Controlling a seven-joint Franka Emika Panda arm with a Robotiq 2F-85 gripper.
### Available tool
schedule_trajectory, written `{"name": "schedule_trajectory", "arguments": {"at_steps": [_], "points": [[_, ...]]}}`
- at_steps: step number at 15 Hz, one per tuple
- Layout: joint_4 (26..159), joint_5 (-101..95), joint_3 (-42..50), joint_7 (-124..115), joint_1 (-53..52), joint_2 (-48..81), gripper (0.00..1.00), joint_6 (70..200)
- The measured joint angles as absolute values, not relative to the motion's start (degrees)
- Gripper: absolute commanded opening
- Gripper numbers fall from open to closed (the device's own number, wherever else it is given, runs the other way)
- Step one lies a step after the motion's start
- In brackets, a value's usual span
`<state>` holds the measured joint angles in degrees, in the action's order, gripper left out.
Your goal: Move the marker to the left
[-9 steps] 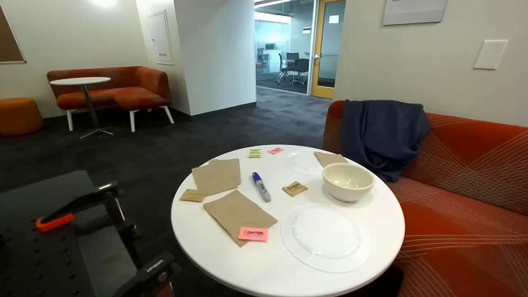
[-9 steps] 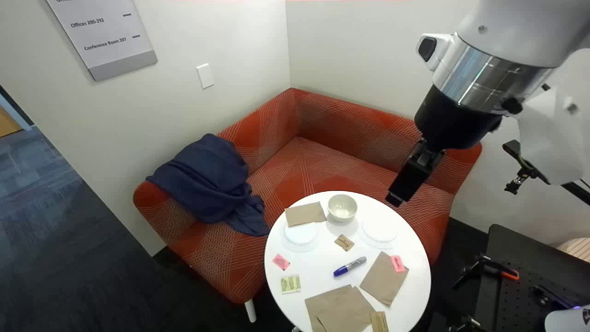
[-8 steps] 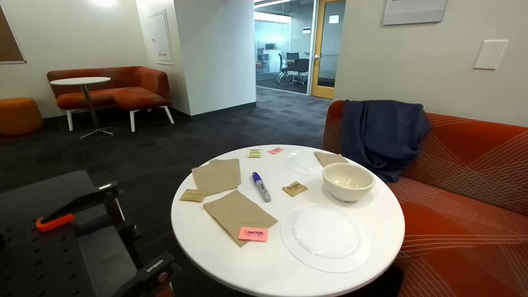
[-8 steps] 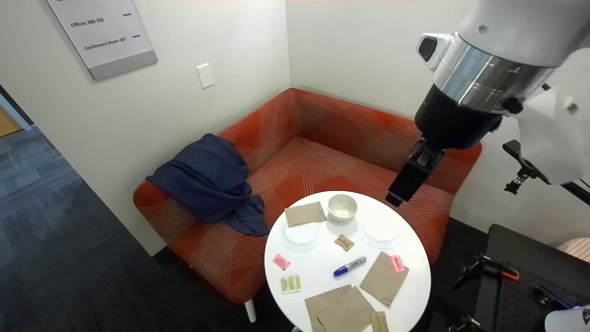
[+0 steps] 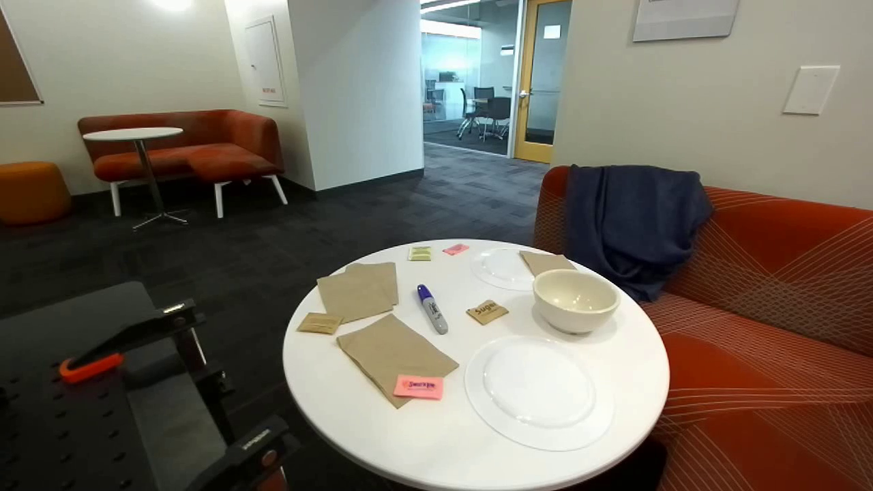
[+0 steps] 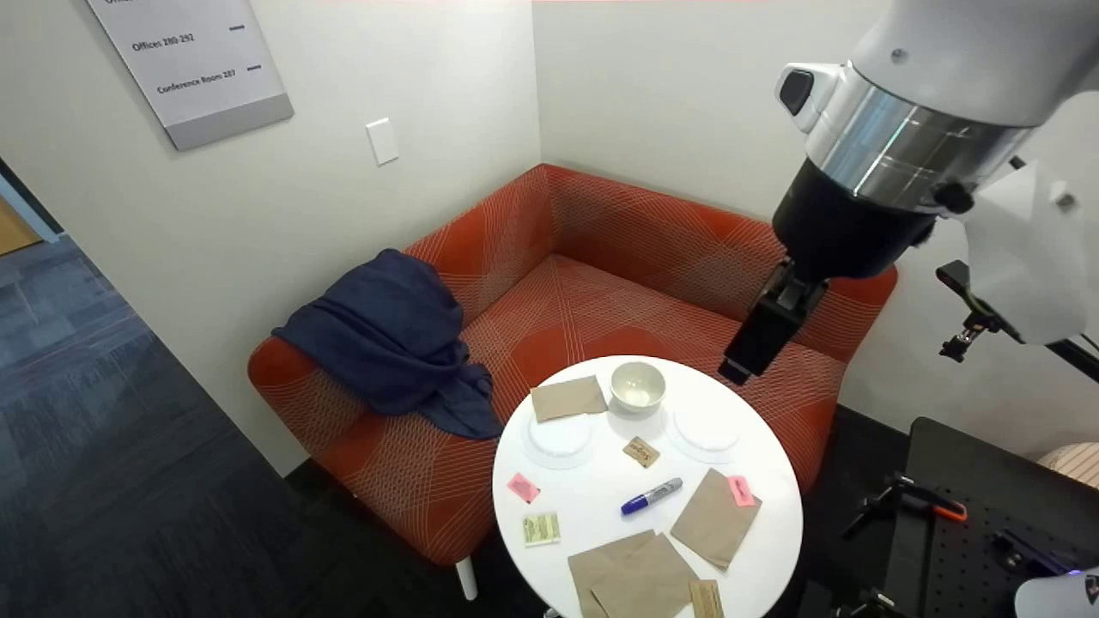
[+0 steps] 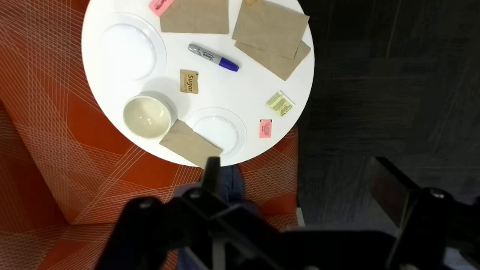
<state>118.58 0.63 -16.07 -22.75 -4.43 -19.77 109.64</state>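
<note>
The marker lies flat on the round white table (image 5: 477,464), grey body with a blue-purple cap. The marker shows in both exterior views (image 5: 432,310) (image 6: 652,496) and in the wrist view (image 7: 213,57). It lies between the brown napkins and the sugar packet (image 7: 189,81). My gripper (image 7: 296,163) is open and empty in the wrist view, its two fingers wide apart. In an exterior view the gripper (image 6: 745,365) hangs in the air, apart from the marker. The gripper is out of view in an exterior view.
A cream bowl (image 5: 575,301) and clear plates (image 5: 539,436) stand on the table. Brown napkins (image 5: 399,354) and pink (image 5: 419,387) and green (image 5: 419,254) packets lie around the marker. A red sofa (image 6: 635,257) with a dark blue cloth (image 6: 395,343) borders the table.
</note>
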Motion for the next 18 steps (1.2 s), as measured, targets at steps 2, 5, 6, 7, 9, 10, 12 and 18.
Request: {"name": "schedule_trajectory", "arguments": {"at_steps": [2, 5, 6, 7, 9, 10, 12, 18], "points": [[119.01, 0.25, -16.06, -22.69, -4.52, -19.76, 1.00, 109.62], [120.57, -1.47, -15.86, -20.97, -4.65, -19.72, 1.00, 109.56], [121.36, -2.36, -15.70, -20.10, -4.67, -19.69, 1.00, 109.56], [122.16, -3.14, -15.48, -19.00, -4.70, -19.61, 1.00, 109.57], [123.88, -3.98, -14.77, -16.04, -4.78, -19.28, 1.00, 109.58], [124.78, -4.02, -14.20, -14.24, -4.85, -19.11, 1.00, 109.61], [127.26, -4.06, -12.48, -9.44, -5.04, -19.21, 1.00, 109.83], [136.09, -5.71, -7.34, 5.01, -5.05, -19.53, 1.00, 116.97]]}}
